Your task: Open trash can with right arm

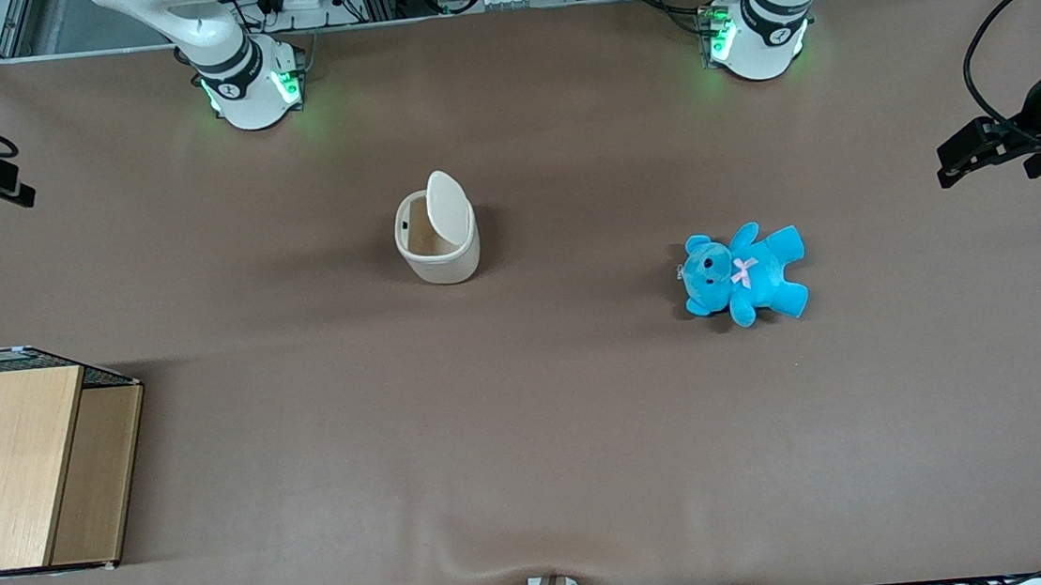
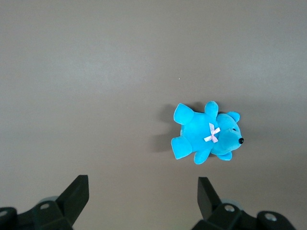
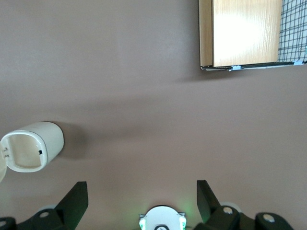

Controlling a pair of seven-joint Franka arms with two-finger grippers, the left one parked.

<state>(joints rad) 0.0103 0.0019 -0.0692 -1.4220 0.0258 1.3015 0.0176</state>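
Blue teddy bear (image 1: 745, 273) lies well apart from wooden box (image 1: 26, 458)

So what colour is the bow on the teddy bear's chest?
Pale pink, on the blue teddy bear; clearest in the left wrist view. The gripper hangs open, away from the trash can.

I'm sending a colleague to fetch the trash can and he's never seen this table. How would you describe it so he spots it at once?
On the brown table, look mid-table, beside the blue teddy bear. The trash can is the small cream-white rounded bin, its flat lid raised. The right arm's pincer is open, apart from it.
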